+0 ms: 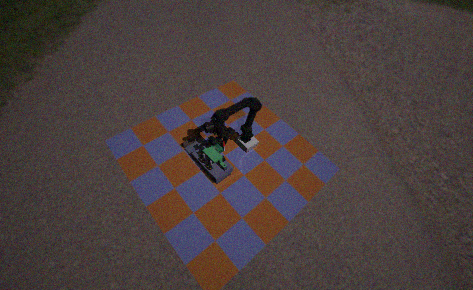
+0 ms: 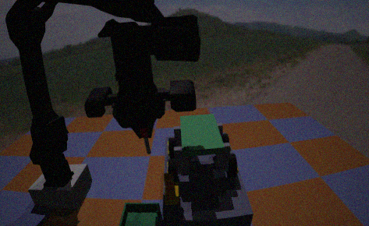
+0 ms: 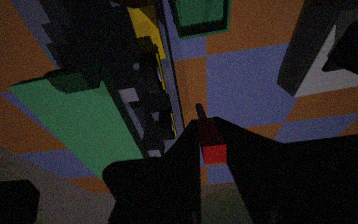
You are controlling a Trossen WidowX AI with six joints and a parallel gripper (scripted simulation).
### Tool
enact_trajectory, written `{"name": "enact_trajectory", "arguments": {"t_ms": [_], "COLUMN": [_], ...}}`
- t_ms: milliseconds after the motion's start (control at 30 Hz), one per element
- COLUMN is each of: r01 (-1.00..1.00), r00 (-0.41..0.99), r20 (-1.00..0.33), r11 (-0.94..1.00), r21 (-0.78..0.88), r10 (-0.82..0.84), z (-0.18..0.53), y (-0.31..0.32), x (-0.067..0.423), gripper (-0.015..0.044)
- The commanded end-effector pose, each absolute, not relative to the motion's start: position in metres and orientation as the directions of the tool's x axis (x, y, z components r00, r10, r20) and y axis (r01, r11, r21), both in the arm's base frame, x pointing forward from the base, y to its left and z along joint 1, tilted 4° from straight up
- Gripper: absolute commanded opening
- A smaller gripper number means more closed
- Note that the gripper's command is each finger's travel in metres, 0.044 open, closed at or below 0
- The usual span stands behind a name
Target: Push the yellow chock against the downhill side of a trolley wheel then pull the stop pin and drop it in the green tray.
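My gripper (image 2: pixel 144 135) (image 3: pixel 204 122) is shut on the stop pin, high above the mat beside the ramp. The pin's red head (image 3: pixel 214 153) is between the fingertips and its dark shaft (image 2: pixel 148 146) (image 3: pixel 200 111) points down, clear of the ramp. The trolley (image 1: pixel 213 153) (image 2: pixel 201 130) (image 3: pixel 80 120), with its green top, stands on the grey ramp (image 1: pixel 219 176) (image 2: pixel 235 215). The yellow chock (image 2: pixel 176 190) (image 3: pixel 147 31) is on the ramp beside the trolley; shadow hides whether it touches a wheel. The green tray (image 2: pixel 141 204) (image 3: pixel 206 33) lies beside the ramp, only partly in view.
The pale block under the arm's base (image 1: pixel 249 144) (image 2: pixel 79 188) stands on the checkered mat, across the tray from the ramp. In the wrist view, the trolley and ramp are left of the fingers and the tray is beyond them at the top.
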State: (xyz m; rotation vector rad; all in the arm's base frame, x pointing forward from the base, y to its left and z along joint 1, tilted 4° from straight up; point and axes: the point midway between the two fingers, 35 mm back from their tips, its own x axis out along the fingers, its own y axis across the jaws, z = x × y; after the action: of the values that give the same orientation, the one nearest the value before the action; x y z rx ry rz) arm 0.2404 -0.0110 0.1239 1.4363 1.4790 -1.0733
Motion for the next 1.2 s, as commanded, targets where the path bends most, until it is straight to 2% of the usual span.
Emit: {"name": "enact_trajectory", "arguments": {"t_ms": [0,667,833,1167], "r01": [0.999,0.999,0.999,0.957], "r00": [-0.041,-0.041,-0.041,-0.027], "r20": [-0.947,-0.949,-0.949,-0.965], "r11": [0.003,0.002,-0.002,-0.273], "r21": [-0.042,-0.043,-0.044,-0.100], "r10": [0.320,0.314,0.313,0.261], "z": [0.121,0.107,0.106,0.106], "y": [-0.027,-0.105,-0.109,-0.107], "x": [0.240,0.236,0.236,0.235], "gripper": [0.0000,0.0000,0.0000,0.0000]}}
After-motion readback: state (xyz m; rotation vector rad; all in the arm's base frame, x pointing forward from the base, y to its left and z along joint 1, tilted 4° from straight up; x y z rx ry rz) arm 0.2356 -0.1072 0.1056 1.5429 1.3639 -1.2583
